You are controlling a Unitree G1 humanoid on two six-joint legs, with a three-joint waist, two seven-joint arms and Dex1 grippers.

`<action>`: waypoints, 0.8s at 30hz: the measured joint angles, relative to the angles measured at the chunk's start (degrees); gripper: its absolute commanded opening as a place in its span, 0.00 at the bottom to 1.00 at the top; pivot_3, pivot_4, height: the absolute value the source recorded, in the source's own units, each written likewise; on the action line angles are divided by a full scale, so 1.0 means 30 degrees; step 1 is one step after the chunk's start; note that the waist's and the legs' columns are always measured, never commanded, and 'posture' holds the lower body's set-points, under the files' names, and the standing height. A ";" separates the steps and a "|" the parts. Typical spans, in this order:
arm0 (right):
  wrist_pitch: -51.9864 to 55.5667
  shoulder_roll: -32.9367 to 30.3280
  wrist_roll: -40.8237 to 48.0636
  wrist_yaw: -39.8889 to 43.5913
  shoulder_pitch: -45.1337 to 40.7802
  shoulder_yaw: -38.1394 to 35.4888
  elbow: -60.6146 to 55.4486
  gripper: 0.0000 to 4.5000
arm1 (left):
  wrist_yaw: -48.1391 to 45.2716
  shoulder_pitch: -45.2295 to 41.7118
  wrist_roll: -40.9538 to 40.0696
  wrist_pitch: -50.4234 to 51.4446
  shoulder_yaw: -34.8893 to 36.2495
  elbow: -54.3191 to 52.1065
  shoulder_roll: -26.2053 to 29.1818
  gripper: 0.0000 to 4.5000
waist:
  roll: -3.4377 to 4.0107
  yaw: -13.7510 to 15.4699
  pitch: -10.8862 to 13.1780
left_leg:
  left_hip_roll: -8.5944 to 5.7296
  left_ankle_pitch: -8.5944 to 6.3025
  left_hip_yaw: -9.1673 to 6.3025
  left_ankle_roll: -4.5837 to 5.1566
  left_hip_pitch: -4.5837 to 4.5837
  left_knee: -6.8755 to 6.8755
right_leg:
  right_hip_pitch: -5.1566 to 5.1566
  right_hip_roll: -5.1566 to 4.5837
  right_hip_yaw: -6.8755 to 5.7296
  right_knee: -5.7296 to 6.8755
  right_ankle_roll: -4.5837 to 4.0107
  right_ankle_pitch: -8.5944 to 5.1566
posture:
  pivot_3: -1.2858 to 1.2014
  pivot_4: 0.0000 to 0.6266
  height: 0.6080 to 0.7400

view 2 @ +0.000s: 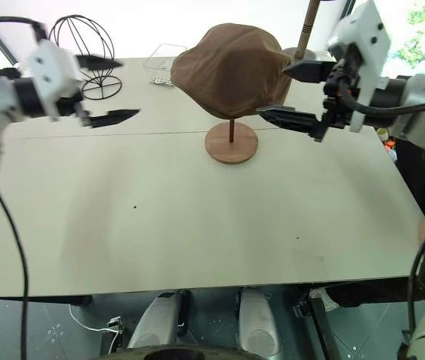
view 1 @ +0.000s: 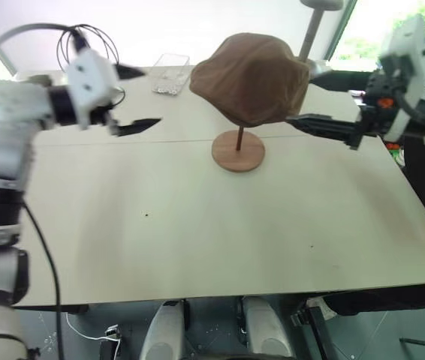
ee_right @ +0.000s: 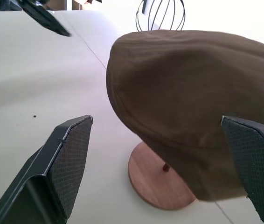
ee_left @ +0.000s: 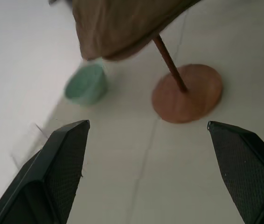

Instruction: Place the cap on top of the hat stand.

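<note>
Resting on the hat stand (view 2: pixel 231 142), the cap (view 2: pixel 231 69) covers the disc top and droops around it above the tabletop (view 2: pixel 197 217). Placement appears complete. Left gripper (view 2: pixel 107 90) stands well apart, right gripper (view 2: pixel 296 91) just beside the cap; both jaws are open and empty.

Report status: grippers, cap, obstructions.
Left gripper open, right gripper open, both empty. Cap sits draped on hat stand. Nothing in the way.
</note>
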 measured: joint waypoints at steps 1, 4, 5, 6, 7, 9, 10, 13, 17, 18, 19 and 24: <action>-0.0022 0.0208 -0.0241 -0.0228 -0.0317 0.0212 -0.0135 1.00 | -0.0944 -0.0138 -0.0914 0.1477 0.0287 0.0064 0.0460 0.94 | -0.0002 0.0006 0.0001 | 0.0000 0.0000 -0.0001 -0.0001 -0.0001 0.0003 | 0.0000 0.0000 -0.0001 -0.0001 0.0000 -0.0002 | 0.52 0.24 1.00; -0.0168 0.0683 -0.1159 -0.1143 -0.0983 0.1012 -0.1490 1.00 | -0.2913 -0.2072 -0.2636 0.5498 0.0477 0.1413 0.1166 0.94 | -0.0019 0.0052 0.0006 | -0.0001 0.0000 -0.0012 -0.0001 -0.0021 0.0018 | -0.0005 0.0003 -0.0015 0.0000 0.0000 -0.0003 | 0.52 0.24 1.00; -0.0314 0.0941 -0.1593 -0.1509 -0.1062 0.1411 -0.2229 1.00 | -0.3482 -0.2832 -0.2943 0.6540 0.0494 0.2049 0.1460 0.94 | -0.0022 0.0010 0.0004 | -0.0001 0.0000 -0.0010 -0.0001 -0.0020 0.0015 | -0.0006 0.0004 -0.0013 -0.0002 0.0001 -0.0004 | 0.52 0.24 1.00; -0.0475 0.1241 -0.2150 -0.1957 -0.1078 0.1989 -0.3105 1.00 | -0.4149 -0.3593 -0.3012 0.7336 0.0520 0.2656 0.1789 0.94 | -0.0021 -0.0059 0.0004 | -0.0001 0.0000 -0.0009 -0.0001 -0.0018 0.0012 | -0.0007 0.0003 -0.0012 -0.0004 0.0002 -0.0005 | 0.52 0.24 1.00; -0.0638 0.1518 -0.2677 -0.2353 -0.1073 0.2531 -0.3655 1.00 | -0.4663 -0.4055 -0.2995 0.7769 0.0485 0.3014 0.2014 0.94 | -0.0021 -0.0108 0.0004 | -0.0002 0.0000 -0.0006 0.0000 -0.0015 0.0007 | -0.0008 0.0002 -0.0010 -0.0001 0.0004 -0.0007 | 0.52 0.24 1.00; -0.0967 0.2410 -0.3820 -0.3289 -0.1038 0.3649 -0.4526 1.00 | -0.5792 -0.4593 -0.2855 0.8133 0.0047 0.3457 0.2275 0.94 | -0.0010 -0.0138 0.0001 | -0.0001 0.0000 -0.0004 -0.0001 -0.0010 -0.0002 | -0.0017 0.0003 -0.0007 0.0007 0.0001 -0.0008 | 0.52 0.24 1.00; -0.1199 0.2870 -0.4414 -0.3742 -0.0958 0.4061 -0.4647 1.00 | -0.6328 -0.4603 -0.2637 0.8157 -0.0318 0.3510 0.2298 0.94 | -0.0011 -0.0139 0.0001 | -0.0001 0.0000 -0.0003 -0.0001 -0.0008 0.0000 | -0.0021 0.0005 -0.0005 0.0017 -0.0002 -0.0010 | 0.52 0.24 1.00; -0.1916 0.3375 -0.5951 -0.4437 -0.0235 0.4679 -0.4651 1.00 | -0.6936 -0.4668 -0.2351 0.8153 -0.1216 0.3870 0.2279 0.94 | -0.0032 -0.0068 -0.0002 | -0.0001 0.0001 -0.0005 -0.0001 -0.0035 0.0017 | -0.0030 0.0004 -0.0005 0.0015 -0.0002 -0.0008 | 0.52 0.24 1.00; -0.2555 0.4107 -0.7680 -0.5090 0.0715 0.5814 -0.4843 1.00 | -0.7084 -0.5660 -0.2161 0.8085 -0.1822 0.4492 0.1964 0.94 | -0.0049 -0.0080 0.0000 | -0.0002 0.0001 -0.0004 0.0000 -0.0044 0.0022 | -0.0036 0.0002 -0.0004 0.0013 -0.0001 -0.0007 | 0.52 0.24 1.00; -0.2673 0.4363 -0.8198 -0.5362 0.0832 0.6288 -0.4957 1.00 | -0.7084 -0.5924 -0.2144 0.7942 -0.1958 0.4605 0.1884 0.94 | -0.0046 -0.0099 0.0001 | -0.0002 0.0001 -0.0004 0.0000 -0.0044 0.0014 | -0.0045 0.0003 -0.0002 0.0017 -0.0001 -0.0007 | 0.52 0.24 1.00; -0.2943 0.4606 -0.8994 -0.5768 0.1066 0.6771 -0.5015 1.00 | -0.7086 -0.6014 -0.2141 0.7799 -0.2121 0.4610 0.1839 0.94 | -0.0049 -0.0105 -0.0002 | -0.0001 0.0001 -0.0005 0.0001 -0.0041 0.0014 | -0.0046 0.0004 -0.0002 0.0020 -0.0001 -0.0007 | 0.52 0.24 1.00; -0.4378 0.5625 -1.3287 -0.7814 0.2398 0.9226 -0.4559 1.00 | -0.7090 -0.6049 -0.2125 0.7759 -0.2467 0.5026 0.1349 0.94 | -0.0048 -0.0141 -0.0001 | -0.0001 0.0002 0.0004 0.0002 -0.0048 0.0016 | -0.0069 0.0005 0.0011 0.0034 -0.0001 -0.0007 | 0.52 0.24 1.00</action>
